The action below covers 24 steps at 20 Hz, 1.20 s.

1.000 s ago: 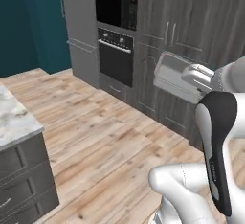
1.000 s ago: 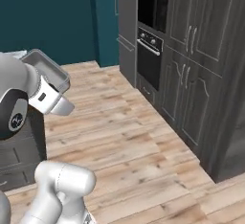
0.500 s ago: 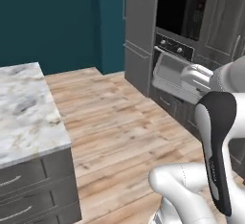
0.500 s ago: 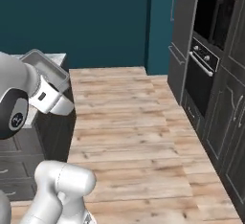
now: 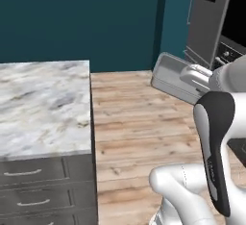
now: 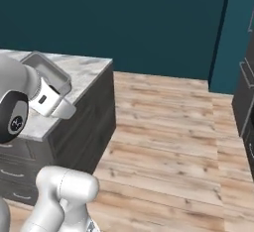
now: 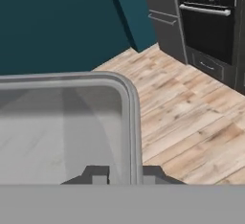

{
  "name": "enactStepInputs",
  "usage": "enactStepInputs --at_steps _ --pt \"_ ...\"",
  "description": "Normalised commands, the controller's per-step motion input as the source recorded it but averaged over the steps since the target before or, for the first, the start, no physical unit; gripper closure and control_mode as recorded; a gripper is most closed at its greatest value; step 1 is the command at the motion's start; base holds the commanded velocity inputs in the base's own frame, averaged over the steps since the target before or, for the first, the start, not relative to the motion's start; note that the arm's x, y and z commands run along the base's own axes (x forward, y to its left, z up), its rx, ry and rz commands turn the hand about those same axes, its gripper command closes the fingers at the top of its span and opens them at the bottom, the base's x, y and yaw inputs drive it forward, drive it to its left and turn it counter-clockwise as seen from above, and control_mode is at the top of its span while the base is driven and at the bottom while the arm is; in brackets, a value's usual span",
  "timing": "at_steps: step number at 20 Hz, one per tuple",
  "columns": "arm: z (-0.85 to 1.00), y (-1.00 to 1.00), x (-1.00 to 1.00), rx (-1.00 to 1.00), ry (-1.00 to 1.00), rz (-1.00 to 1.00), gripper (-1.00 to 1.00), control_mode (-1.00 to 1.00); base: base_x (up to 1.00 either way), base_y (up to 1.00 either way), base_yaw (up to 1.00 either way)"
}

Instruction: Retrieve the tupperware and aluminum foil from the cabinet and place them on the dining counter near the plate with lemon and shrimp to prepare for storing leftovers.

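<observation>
Hand view gives you the best look at the pincer (image 7: 123, 174): its two dark tips stand close together at the bottom centre of the frame, one on each side of the thin rim of the tupperware (image 7: 72, 122). The pincer is closed on that rim and holds the container up in the air. The clear container fills the left and middle of this frame, and you see its rounded corner near the centre.

Left base view shows you the same tupperware (image 5: 173, 77) at the right of the frame, a little above the middle, tilted and carried over the wooden floor (image 5: 139, 123), well apart from the marble worktop (image 5: 43, 108) at the left. Grey drawers (image 5: 33, 190) sit under that worktop at the lower left.

Right base view shows you the container (image 6: 49, 75) at the left edge, just above the white hand, in front of the marble worktop (image 6: 87, 65); whether it is over the top or beside it, you cannot tell from here.

The hand view lets you see the dark oven (image 7: 210, 22) at the upper right. The base views show you the teal wall (image 6: 124, 23) across the top.
</observation>
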Motion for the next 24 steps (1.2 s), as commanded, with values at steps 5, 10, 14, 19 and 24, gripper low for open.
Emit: enactStepInputs --at_steps 5,10,14,19,24 --pt "0.00 0.00 0.00 0.00 0.00 0.00 1.00 1.00 0.49 -0.77 0.36" --pt "0.00 0.00 0.00 0.00 0.00 0.00 1.00 1.00 0.56 -0.84 0.32" --pt "0.00 0.00 0.00 0.00 0.00 0.00 1.00 1.00 0.96 -0.78 0.09" --pt "0.00 0.00 0.00 0.00 0.00 0.00 1.00 1.00 1.00 -0.65 0.01" --pt "0.00 0.00 0.00 0.00 0.00 0.00 1.00 1.00 1.00 -0.33 0.00"
